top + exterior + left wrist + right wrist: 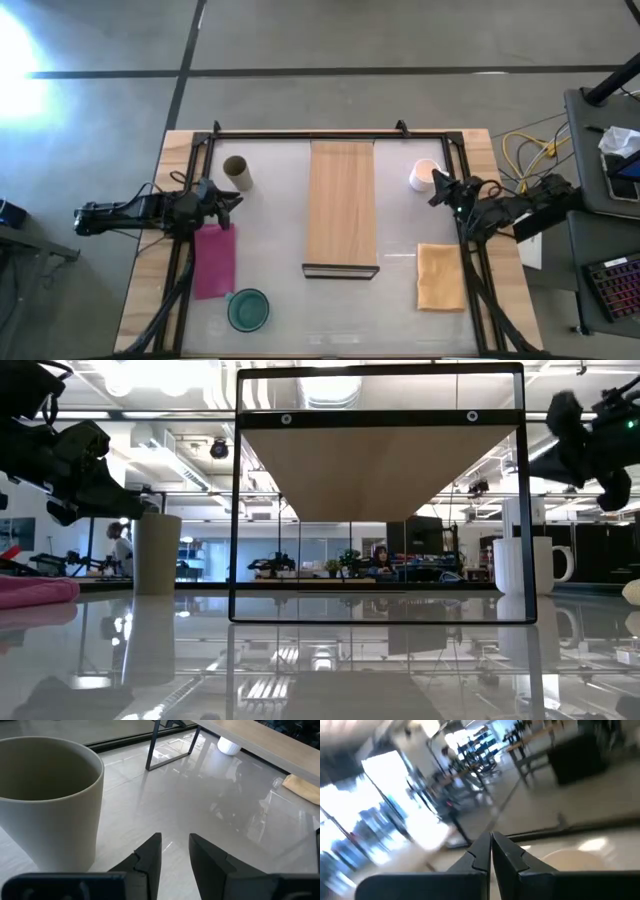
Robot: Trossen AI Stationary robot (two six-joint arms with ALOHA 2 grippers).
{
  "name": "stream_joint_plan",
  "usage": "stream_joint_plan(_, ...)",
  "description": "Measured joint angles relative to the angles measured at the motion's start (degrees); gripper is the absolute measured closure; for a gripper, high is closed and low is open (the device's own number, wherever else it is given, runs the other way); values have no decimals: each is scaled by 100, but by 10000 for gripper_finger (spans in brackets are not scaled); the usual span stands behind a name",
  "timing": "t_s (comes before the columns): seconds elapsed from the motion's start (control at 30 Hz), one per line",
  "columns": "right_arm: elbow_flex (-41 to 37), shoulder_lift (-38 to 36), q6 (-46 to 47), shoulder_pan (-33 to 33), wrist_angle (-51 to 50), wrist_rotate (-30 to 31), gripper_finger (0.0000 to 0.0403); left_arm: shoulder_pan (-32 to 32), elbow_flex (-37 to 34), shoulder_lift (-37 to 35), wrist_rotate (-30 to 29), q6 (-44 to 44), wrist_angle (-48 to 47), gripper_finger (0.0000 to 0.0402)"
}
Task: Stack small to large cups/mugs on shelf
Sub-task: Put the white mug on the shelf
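The olive-brown cup point(236, 172) stands upright on the table's far left; in the left wrist view the cup point(50, 795) is close beside my fingers. My left gripper point(232, 198) point(175, 847) hovers just near of it, slightly open and empty. The white mug point(424, 174) point(525, 565) stands at the far right. My right gripper point(437, 188) point(491, 845) is shut and raised right beside the mug. The teal mug point(248, 309) sits at the near left. The wooden shelf point(342, 205) point(380, 465) lies raised on a black frame in the middle.
A pink cloth point(214, 260) lies near of the left gripper, between the olive cup and the teal mug. An orange-yellow cloth point(440, 277) lies at the near right. A black frame rail point(330, 134) borders the table's far side. People and desks show in the room beyond.
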Motion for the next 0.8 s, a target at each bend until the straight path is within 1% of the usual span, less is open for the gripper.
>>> stream_joint_plan(0.03, 0, -5, 172, 0, 192, 18, 394, 2, 0, 0, 0, 0, -2, 317)
stream_joint_plan(0.13, 92, -6, 257, -4, 1228, 398, 394, -1, 0, 0, 0, 0, -4, 317)
stream_joint_plan(0.17, 142, -9, 268, 1, 1551, 321, 394, 0, 0, 0, -2, 0, 0, 317)
stream_joint_plan(0.23, 252, 14, 311, 2, 1847, 62, 394, -1, 0, 0, -1, 0, -3, 317)
stream_joint_plan(0.33, 504, 2, 632, 0, 1905, -631, 394, 0, 0, 0, -2, 0, -4, 317)
stream_joint_plan(0.37, 606, 7, 608, -1, 1899, -830, 394, 1, 0, 0, -1, 0, -1, 317)
stream_joint_plan(0.43, 862, 97, 71, -40, 1898, -866, 394, 0, 0, 0, 0, 0, -2, 317)
stream_joint_plan(0.53, 1437, 260, -1113, -145, 1907, -686, 394, 0, 0, 0, -2, 0, -2, 317)
stream_joint_plan(0.63, 2102, 436, -2598, -184, 1920, -686, 394, 1, 0, 0, -2, 0, -2, 317)
stream_joint_plan(0.7, 2498, 538, -3412, -186, 1915, -687, 394, 0, 0, 0, -1, 0, -4, 317)
stream_joint_plan(0.8, 3001, 645, -5181, -186, 1898, -767, 394, 1, 0, 0, -2, 0, -4, 317)
